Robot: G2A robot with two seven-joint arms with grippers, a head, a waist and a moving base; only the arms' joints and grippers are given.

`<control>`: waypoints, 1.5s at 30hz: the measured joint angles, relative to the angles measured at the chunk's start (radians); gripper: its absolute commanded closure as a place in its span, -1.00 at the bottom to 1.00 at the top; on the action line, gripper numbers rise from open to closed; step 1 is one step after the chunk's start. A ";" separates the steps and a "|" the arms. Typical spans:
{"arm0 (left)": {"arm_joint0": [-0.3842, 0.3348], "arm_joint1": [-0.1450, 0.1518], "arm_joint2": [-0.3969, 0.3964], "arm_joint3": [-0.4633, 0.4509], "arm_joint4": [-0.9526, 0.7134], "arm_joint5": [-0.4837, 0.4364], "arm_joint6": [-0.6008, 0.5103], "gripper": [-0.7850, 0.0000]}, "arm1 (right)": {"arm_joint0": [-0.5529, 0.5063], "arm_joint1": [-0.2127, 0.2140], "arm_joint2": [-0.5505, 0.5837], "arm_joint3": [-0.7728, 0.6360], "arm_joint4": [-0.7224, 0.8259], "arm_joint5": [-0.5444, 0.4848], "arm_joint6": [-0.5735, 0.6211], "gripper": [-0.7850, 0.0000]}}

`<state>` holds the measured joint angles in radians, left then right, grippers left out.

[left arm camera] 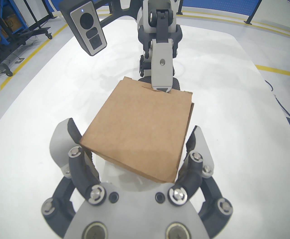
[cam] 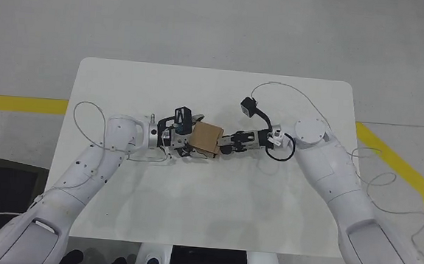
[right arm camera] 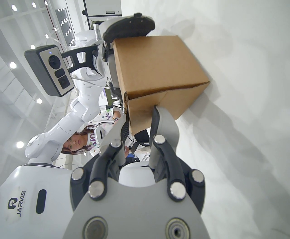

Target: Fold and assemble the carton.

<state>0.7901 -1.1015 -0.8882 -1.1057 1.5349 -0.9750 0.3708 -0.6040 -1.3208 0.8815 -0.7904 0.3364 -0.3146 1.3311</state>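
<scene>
Two sets of fingers touch the carton (left arm camera: 140, 126): the left fingers (left arm camera: 61, 135) straddle its sides, and the right fingers (right arm camera: 166, 124) push on the opposite end wall. Squared into a box at mid-bench (cam: 214, 206), it looks nearly assembled, with one end seam slightly agape. Both arms lie low, wrists facing across it.

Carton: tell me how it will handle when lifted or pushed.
Probably light: the carton is thin brown cardboard. Its walls likely flex where the right gripper pushes on one edge. Flat-faced, it should slide on the table, not roll.
</scene>
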 measured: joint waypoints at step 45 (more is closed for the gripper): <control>-0.004 -0.002 0.001 0.011 -0.001 -0.003 0.012 -1.00 | 0.000 -0.019 -0.042 0.005 0.015 0.016 0.010 1.00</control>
<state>0.7858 -1.1031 -0.8869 -1.0945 1.5340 -0.9784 0.3827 -0.6036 -1.3398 0.8399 -0.7859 0.3513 -0.2989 1.3413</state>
